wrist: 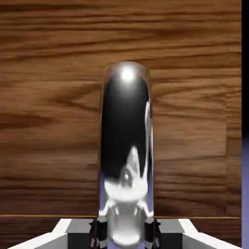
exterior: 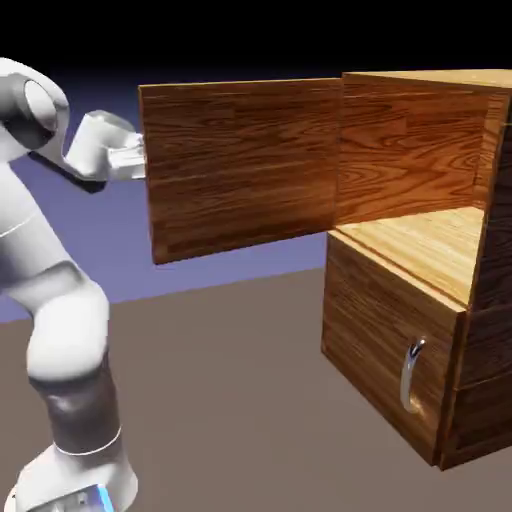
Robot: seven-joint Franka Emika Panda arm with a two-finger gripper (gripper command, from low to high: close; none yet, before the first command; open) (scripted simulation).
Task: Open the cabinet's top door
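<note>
White all over, this arm (exterior: 60, 330): fat, rounded, glossy segments with smooth bulging joints, and thin dark seam lines ringing the shell. There's a grey band low on the lower segment, and a light-blue strip glowing on the base at the bottom left. Up at the claw (wrist: 125, 233), pale grey-white housing, dark ribbed pads (wrist: 98, 232) on the inner faces.

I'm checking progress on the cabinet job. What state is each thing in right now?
top door: swung wide open, standing out from the cabinet toward the arm.
top door's handle: clamped between the claw's fingers.
claw: shut on the handle; in the exterior view it is visible at the door's left edge.
upper compartment: exposed, nothing seen inside.
lower panel: closed, its short handle untouched.
</note>
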